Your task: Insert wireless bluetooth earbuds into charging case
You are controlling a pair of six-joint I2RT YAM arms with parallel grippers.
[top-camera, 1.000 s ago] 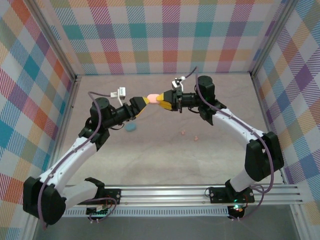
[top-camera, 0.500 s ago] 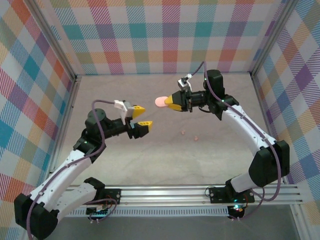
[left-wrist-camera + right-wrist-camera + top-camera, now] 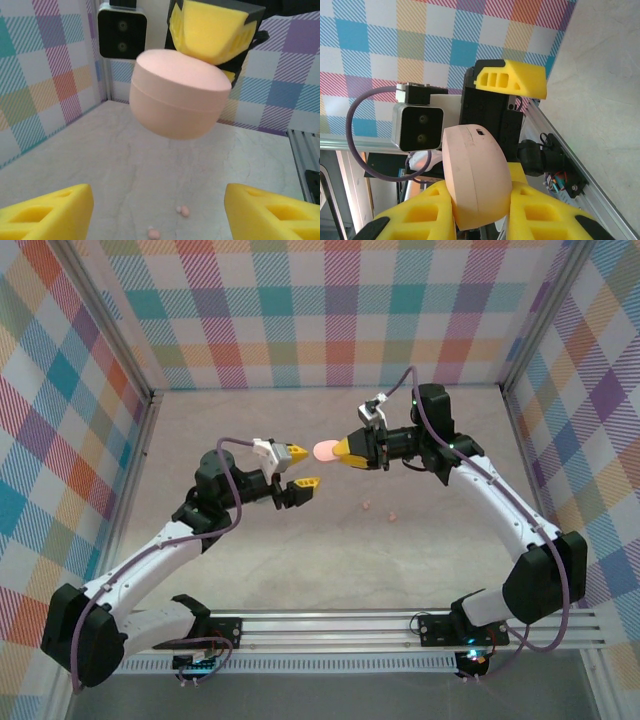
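One salmon-pink charging case [image 3: 325, 450], two pink earbuds [image 3: 367, 505] and two claws are showing. The right claw [image 3: 343, 449] is pinching the case in the air above the far middle of the worktop [image 3: 330, 550]. The earbuds are lying on the worktop, nearer and to the right. A second ago the left claw [image 3: 306, 467] was meeting the case. Now it is hanging just left of it, apart, spread and empty. Both arms are reaching inward, claws facing each other.
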